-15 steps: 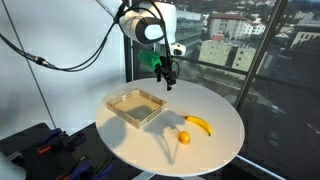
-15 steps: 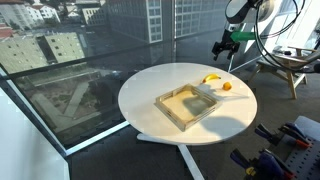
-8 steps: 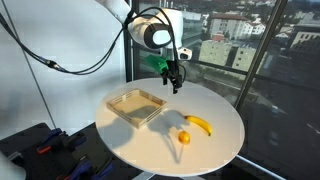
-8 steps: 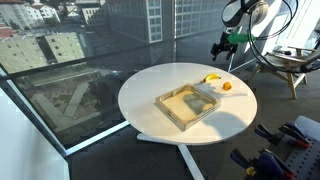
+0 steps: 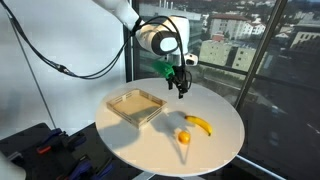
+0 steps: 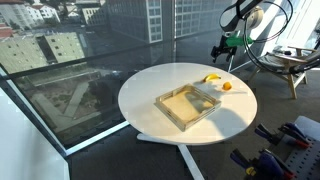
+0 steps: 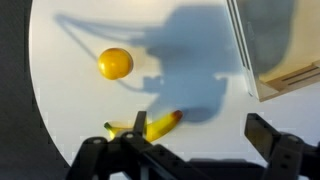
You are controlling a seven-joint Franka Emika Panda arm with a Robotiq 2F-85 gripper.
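Observation:
My gripper (image 5: 182, 89) hangs open above the round white table (image 5: 215, 155), with nothing between its fingers; it shows too in an exterior view (image 6: 225, 54). In the wrist view the gripper (image 7: 201, 128) has its jaws wide apart over bare tabletop. A yellow banana (image 7: 158, 125) lies just by one finger (image 7: 137, 124), partly hidden behind it. An orange (image 7: 115, 64) sits a little farther off. In both exterior views the banana (image 5: 200, 125) (image 6: 211, 79) and the orange (image 5: 184, 137) (image 6: 227, 87) lie below the gripper.
A shallow wooden tray (image 5: 137, 106) (image 6: 187, 105) stands on the table, its corner in the wrist view (image 7: 283, 55). The table edge (image 7: 35, 90) is near the orange. Window glass is behind the table, dark equipment (image 6: 275, 160) on the floor.
The arm has swung across the table toward the banana and orange and come down a little. The jaws have stayed open.

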